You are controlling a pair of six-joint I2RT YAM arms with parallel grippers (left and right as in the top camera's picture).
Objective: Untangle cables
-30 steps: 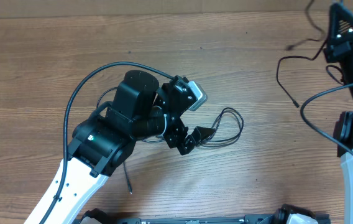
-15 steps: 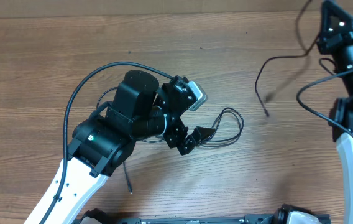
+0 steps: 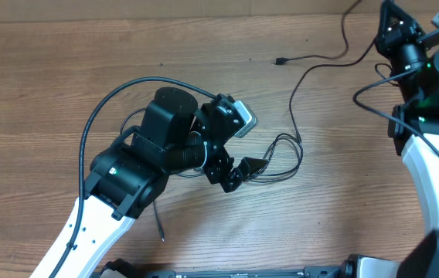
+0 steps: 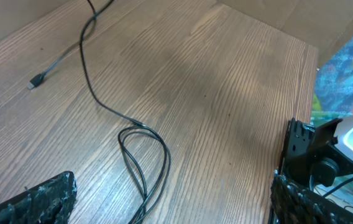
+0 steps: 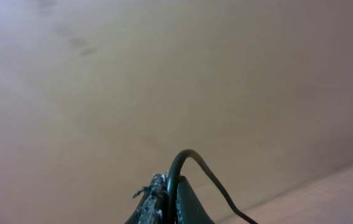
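This looks like the laying-down step. The right gripper [image 5: 168, 200], up at 1 o'clock of the table [image 3: 57, 69], is clamped on a cable separate from the one whose loops [image 3: 283, 153] lie near the centre. The left gripper [image 4: 164, 199] hovers over those loops, jaws spread wide; it need not pin them, as the held cable is already free.

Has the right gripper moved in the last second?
Yes. The right gripper, shut on a cable, has swung left along the table's far edge, closer to the motionless left arm.
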